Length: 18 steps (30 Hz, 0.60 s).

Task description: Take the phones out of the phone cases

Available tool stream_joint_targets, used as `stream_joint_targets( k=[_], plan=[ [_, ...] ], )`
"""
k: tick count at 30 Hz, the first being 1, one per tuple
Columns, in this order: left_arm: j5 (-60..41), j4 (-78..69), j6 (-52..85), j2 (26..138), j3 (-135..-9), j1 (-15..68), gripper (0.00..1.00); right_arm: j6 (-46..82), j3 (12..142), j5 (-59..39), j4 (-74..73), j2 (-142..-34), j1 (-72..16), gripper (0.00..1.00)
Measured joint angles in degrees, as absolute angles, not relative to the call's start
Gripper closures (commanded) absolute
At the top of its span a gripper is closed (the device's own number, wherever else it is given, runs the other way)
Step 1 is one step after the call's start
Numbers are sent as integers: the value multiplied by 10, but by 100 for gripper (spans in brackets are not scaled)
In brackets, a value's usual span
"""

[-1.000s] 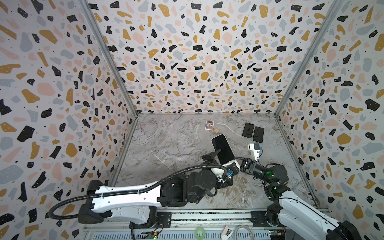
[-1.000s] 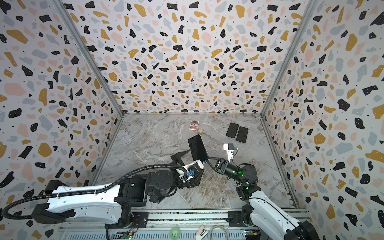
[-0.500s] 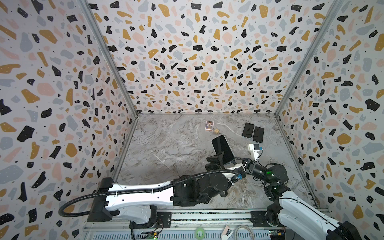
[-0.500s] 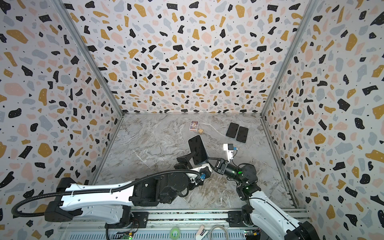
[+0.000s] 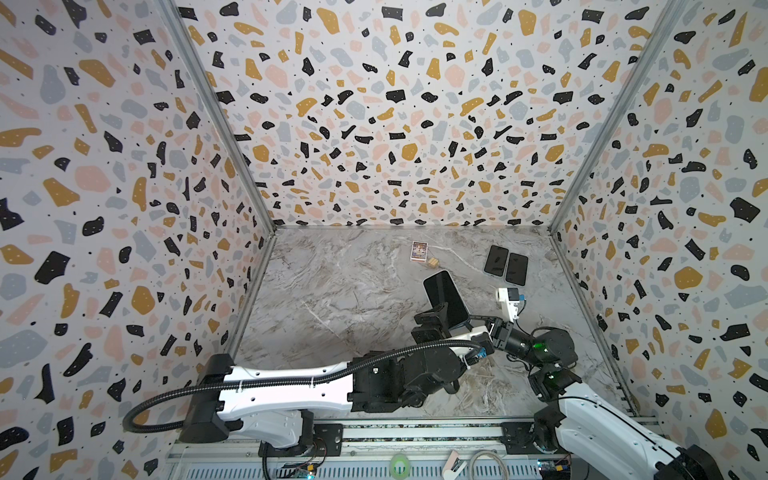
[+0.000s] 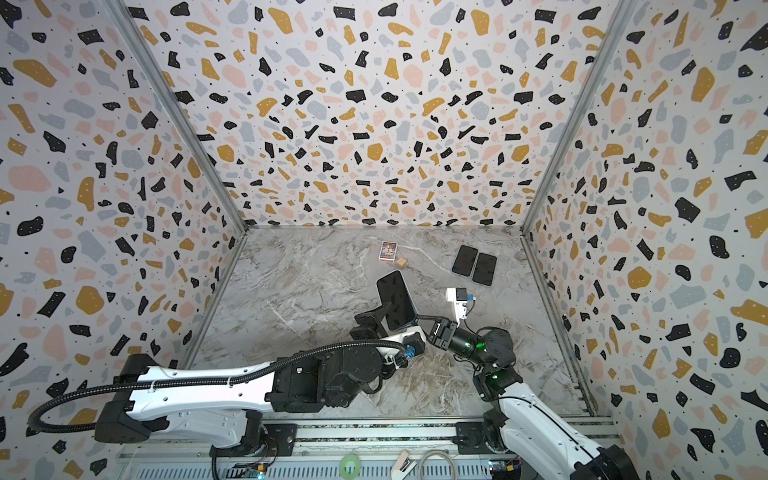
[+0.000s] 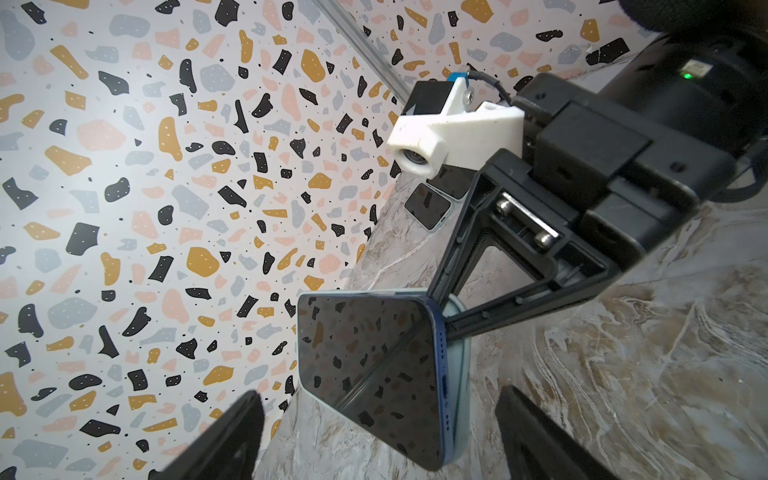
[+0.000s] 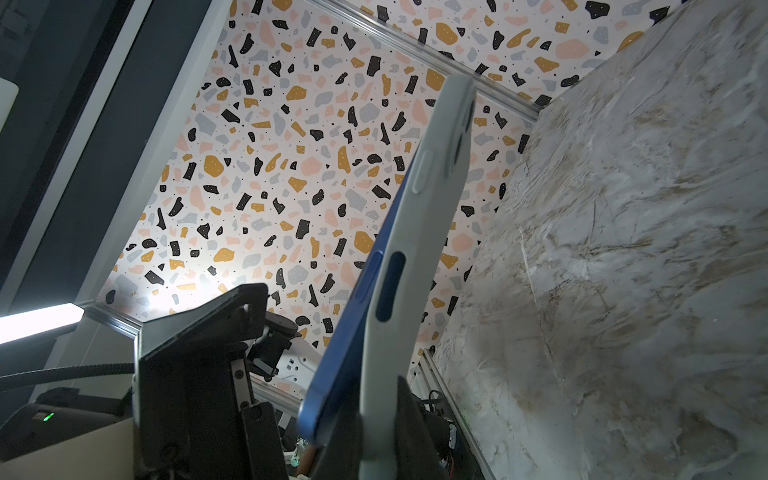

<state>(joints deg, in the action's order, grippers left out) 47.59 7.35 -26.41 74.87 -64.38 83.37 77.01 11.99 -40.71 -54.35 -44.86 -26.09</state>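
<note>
Above the near middle of the counter (image 5: 353, 291), in both top views, one phone (image 5: 446, 297) (image 6: 397, 299) is held tilted in the air, its dark screen facing up. The left hand (image 5: 434, 322) (image 6: 374, 319) comes at its lower end from the left with fingers spread. The right hand (image 5: 478, 320) (image 6: 424, 319) meets its lower right corner with fingers pressed together. Well apart, toward the back wall, two dark phones (image 5: 496, 261) (image 6: 464, 260) lie flat, side by side. One card box (image 5: 419, 251) lies there too, with one small wooden block (image 5: 433, 262) just beside it. All four lie beyond the phone, away from both hands.

From the left wrist camera, the phone (image 7: 365, 365) hangs between the left hand's (image 7: 378, 397) two spread fingers (image 7: 237, 436), with a clear gap on each side. A pale green phone case (image 7: 460, 374) shows behind it along one edge. The right hand (image 7: 444, 311) pinches that case at its corner.

From the right wrist camera, the phone's blue side (image 8: 353, 332) stands clear of the phone case (image 8: 415, 232) at the end nearest the right hand, while the far end sits inside it. One finger (image 8: 409, 419) presses on the back of the case. Where the other finger sits cannot be told.
</note>
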Motion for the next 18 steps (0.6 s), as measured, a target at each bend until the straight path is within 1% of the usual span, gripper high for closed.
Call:
stream_joint_targets(
  k=[18],
  plan=[
    [486,53,-279,771,-648,810,16,769,120,-407,-540,-445,-261,100]
  ],
)
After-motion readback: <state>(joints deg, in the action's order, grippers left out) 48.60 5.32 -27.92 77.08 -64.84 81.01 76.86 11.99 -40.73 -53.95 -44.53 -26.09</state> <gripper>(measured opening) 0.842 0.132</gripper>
